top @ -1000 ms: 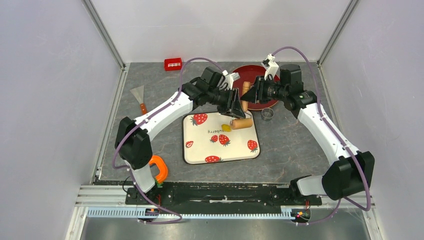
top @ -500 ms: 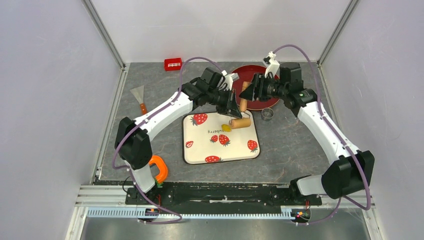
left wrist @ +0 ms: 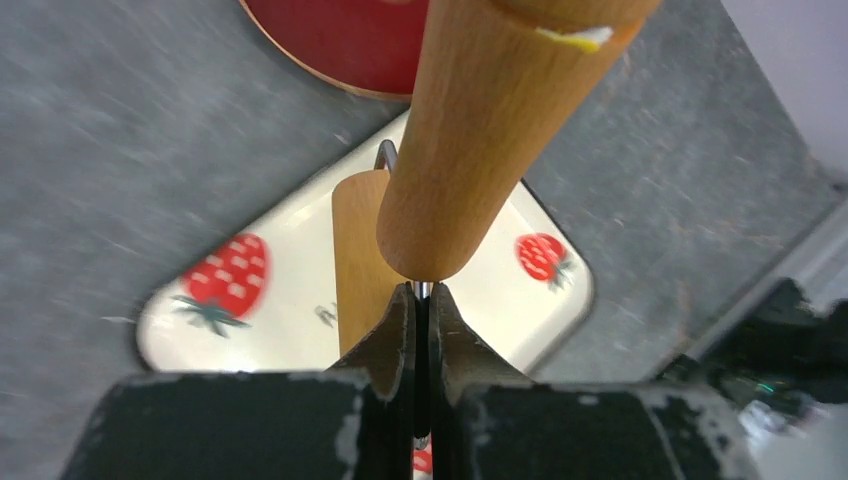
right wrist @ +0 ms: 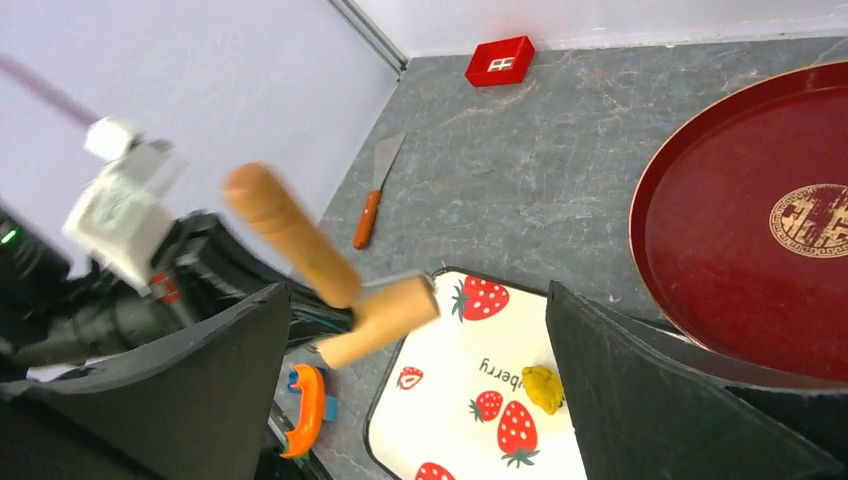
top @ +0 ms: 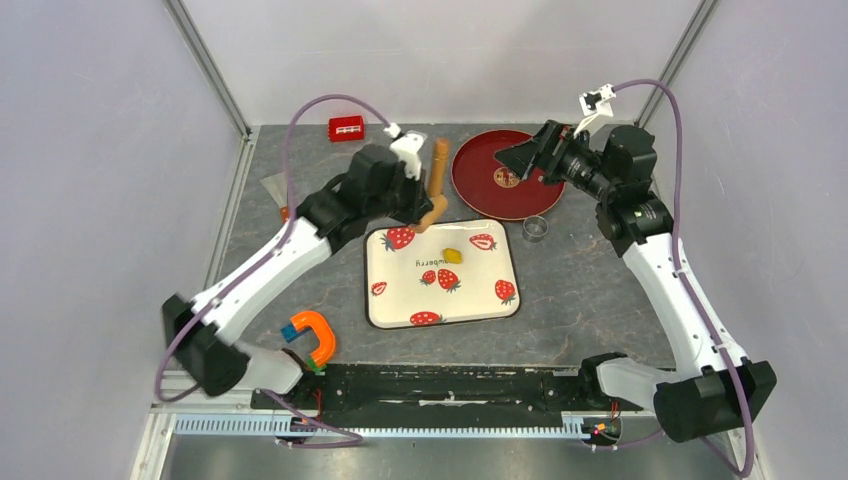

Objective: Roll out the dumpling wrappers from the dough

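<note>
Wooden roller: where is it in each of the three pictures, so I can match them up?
Top external: the wooden roller is near the centre, over the middle of the far edge of the strawberry tray.
Left wrist: the roller fills the top middle, very close up, with the tray below it.
Right wrist: the roller is left of centre, tilted, beside the tray.
Shared landmark: the strawberry tray.

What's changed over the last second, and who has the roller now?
The left gripper closed on the wooden roller at its metal neck and lifted it away to the left. The right gripper let go, opened wide and pulled back over the red plate. The dough lump and the strawberry tray stayed put.
</note>
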You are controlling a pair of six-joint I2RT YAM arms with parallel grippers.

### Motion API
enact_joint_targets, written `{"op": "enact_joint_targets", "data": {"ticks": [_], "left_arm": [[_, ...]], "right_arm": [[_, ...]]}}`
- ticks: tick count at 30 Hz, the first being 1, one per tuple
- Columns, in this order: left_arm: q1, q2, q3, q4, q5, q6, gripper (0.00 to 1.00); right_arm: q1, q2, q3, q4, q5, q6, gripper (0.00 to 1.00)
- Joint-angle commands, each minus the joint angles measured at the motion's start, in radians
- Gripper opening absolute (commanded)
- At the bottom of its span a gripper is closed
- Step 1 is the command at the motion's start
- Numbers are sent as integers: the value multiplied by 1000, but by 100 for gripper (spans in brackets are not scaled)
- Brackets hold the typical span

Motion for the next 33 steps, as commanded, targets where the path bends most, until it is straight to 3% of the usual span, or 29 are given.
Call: {"op": "enact_joint_targets", "data": {"ticks": [1,8,19,26,33], "left_arm": [[-3,-221,-197,271,-227,270,2],[-3,-536,-590,683,-324,509,2],[-23,-570,-590,586,-333,806,2],[-169,-409,-500,615,-679,1117,2],[-285,-214,-481,990,-1052,1409,2]], "right_arm": [[-25,5,-50,106,-49,126,98],[-25,41,-42,107,-117,176,98],[-9,91,4,14,-125,203,98],[47,122,51,21,-95,270,98],[123,189,127,92,-103,357,98]]}}
